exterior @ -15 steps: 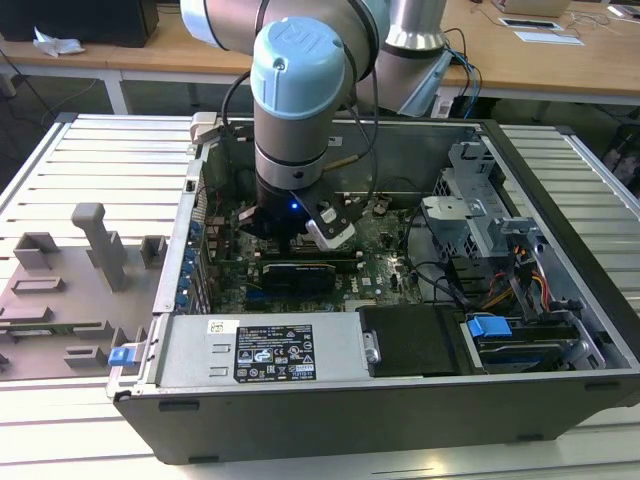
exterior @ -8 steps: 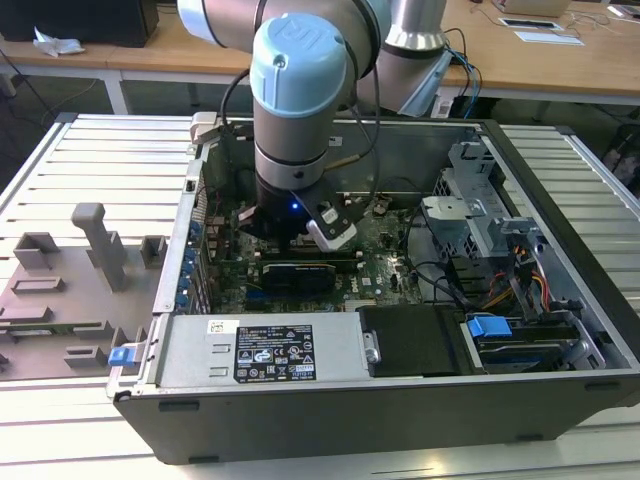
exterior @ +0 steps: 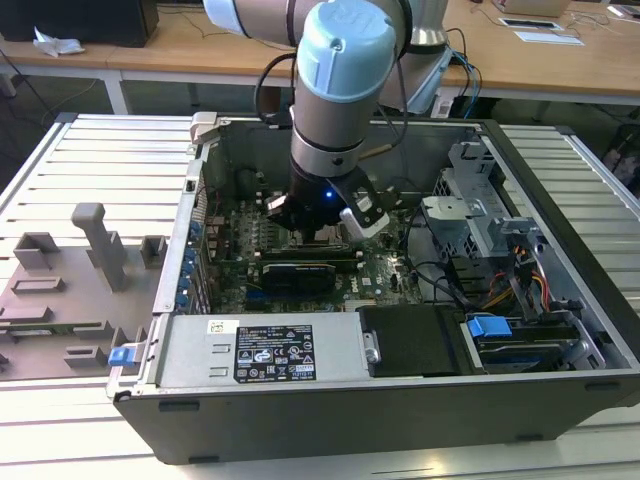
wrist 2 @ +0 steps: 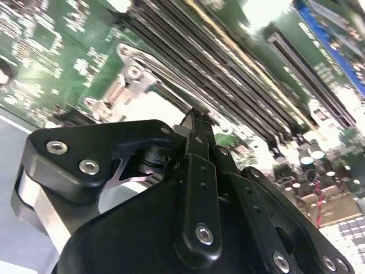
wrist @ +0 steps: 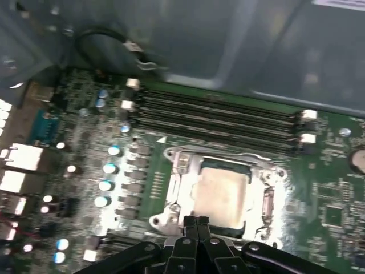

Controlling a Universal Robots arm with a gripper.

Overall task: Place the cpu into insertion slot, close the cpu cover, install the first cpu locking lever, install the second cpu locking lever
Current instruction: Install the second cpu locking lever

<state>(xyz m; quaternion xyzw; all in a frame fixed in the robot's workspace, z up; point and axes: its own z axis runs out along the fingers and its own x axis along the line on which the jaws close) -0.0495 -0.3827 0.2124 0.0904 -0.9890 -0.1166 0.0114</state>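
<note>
Jaws drawn together, fingertips meeting with nothing visibly held between them, the gripper (wrist: 196, 221) hangs low at the near edge of the insertion slot (wrist: 171, 188) in the first wrist view. The cpu (wrist: 221, 193), its pale metal top showing, lies in the slot with the cpu cover (wrist: 188, 166) apparently closed down around it, though glare on the metal leaves that uncertain. Four long memory slots (wrist: 219, 117) run just beside the socket.

In the second wrist view, the black fingers (wrist 2: 197, 149) appear from behind and close up, their tip over a bright silver bracket (wrist 2: 128, 80) on the green motherboard (wrist 2: 45, 51).

The exterior view takes in what the wrist cameras cannot: the arm (exterior: 340, 100) reaching down into an open computer case (exterior: 400, 420) (laid flat on a slatted table (exterior: 110, 160)), with grey fixture blocks (exterior: 95, 245) to the exterior view's left.
</note>
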